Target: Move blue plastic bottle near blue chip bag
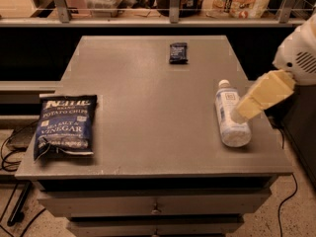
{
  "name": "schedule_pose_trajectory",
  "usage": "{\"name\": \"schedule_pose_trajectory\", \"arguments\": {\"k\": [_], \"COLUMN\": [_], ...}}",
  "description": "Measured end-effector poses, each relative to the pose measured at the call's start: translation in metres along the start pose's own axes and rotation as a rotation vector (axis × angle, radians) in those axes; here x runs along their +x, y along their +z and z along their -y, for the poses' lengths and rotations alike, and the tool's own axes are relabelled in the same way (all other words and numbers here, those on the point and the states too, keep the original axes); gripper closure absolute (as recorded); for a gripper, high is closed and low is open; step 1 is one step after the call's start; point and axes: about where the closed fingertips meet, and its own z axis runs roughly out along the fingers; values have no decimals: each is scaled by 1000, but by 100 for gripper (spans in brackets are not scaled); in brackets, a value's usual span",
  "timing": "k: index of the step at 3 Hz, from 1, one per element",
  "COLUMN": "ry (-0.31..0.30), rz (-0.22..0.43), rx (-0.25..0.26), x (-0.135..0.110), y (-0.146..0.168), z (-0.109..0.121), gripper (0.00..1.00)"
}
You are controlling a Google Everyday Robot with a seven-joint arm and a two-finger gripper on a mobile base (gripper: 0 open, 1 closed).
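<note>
The blue plastic bottle [227,105] lies on its side: likely light, smooth, prone to rolling; grasp across the label. The gripper [242,113] hovers just beside its midsection, fully open.

Far right, a pale yellow blocky claw [240,115] — white, vented arm housing [298,53].

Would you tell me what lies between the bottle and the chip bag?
Camera view: bare tabletop between bottle and chip bag; gripper is at the bottle.
</note>
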Motion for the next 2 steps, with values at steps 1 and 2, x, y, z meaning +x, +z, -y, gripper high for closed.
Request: {"name": "schedule_pose_trajectory", "arguments": {"k": [1, 2], "ry": [89, 159], "rz": [-19, -56], "rx": [-15, -6], "x": [-9, -10], "y": [40, 76], "z": [0, 5], "gripper": [0, 0]}}
